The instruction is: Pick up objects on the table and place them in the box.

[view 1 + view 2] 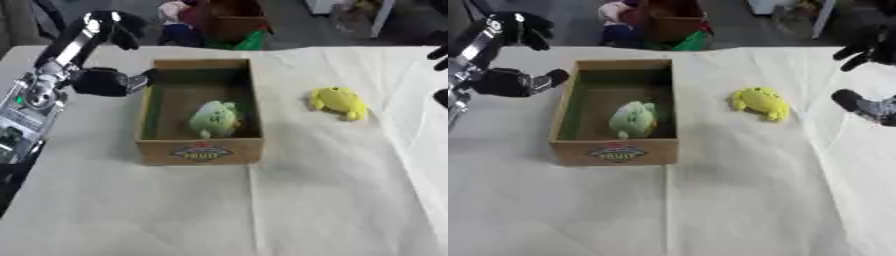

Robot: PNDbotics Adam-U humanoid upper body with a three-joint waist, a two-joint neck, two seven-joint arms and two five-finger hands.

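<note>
White cloth covers the surface [306, 200], creased. Left hand [109, 81] hovers just beside the box [199, 150] wall, fingers spread, nothing held. Right hand [868, 52] is seen at the far right edge, fingers relaxed, empty. Yellow plush [760, 103], soft and lumpy, lies on the cloth between box and right hand; it should be pinched from above. Green plush [214, 119] already rests inside the box, made of wood.

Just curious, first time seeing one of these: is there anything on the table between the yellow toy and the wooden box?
Nothing: in the right eye view only bare white tablecloth lies between the yellow plush toy and the wooden box.
</note>
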